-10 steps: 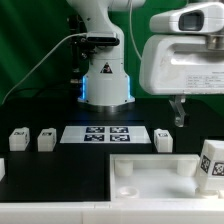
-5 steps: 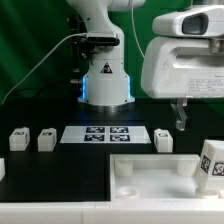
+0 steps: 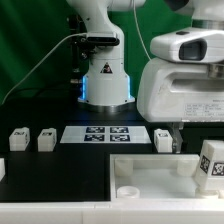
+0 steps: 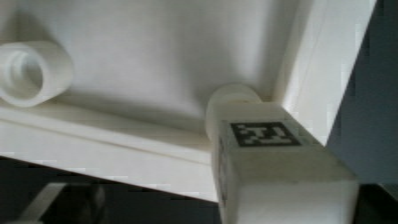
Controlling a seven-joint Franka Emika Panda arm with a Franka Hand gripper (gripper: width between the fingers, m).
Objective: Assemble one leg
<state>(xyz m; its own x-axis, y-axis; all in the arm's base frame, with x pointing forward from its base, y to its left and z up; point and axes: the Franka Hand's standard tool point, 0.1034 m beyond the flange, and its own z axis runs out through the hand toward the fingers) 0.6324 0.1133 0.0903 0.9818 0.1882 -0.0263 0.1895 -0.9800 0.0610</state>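
**Step in hand: approach and grasp of the leg (judged).**

1. Tool position. I am holding the tool [image 3: 177, 139] low over the counter [image 3: 60, 185] at the exterior view's right. It is hanging just beside a loose post [image 3: 165, 140] and near the far edge of the white panel [image 3: 150, 168].
2. Tool state. The wrist housing is covering most of the fingers, but the wrist view is showing them at its bottom left and right edges. They are apart. Nothing is visibly clamped between them.
3. Leg position. The leg [image 3: 210, 166] is sitting inside the panel, in the corner at the exterior view's right, and it appears to be tilting. In the wrist view the leg [image 4: 267, 150] is touching the panel wall [image 4: 329, 60] where two walls meet. Its tag is facing the camera, and a round hole boss [image 4: 25, 72] is standing well apart from it.
4. Grasp advice.
   - The corner walls are probably blocking two faces low down, so I am planning to grip the upper part that is rising clear of the rim.
   - I am planning to match the wrist to the leg's tilt before closing, so that both pads meet flat faces.
   - I am planning to lift clear of the wall first and only then travel sideways.
5. Hazards. The loose post beside the tool is the likeliest thing to be knocked. The marker board [image 3: 108, 134] and two further posts [image 3: 46, 140] are lying well apart.
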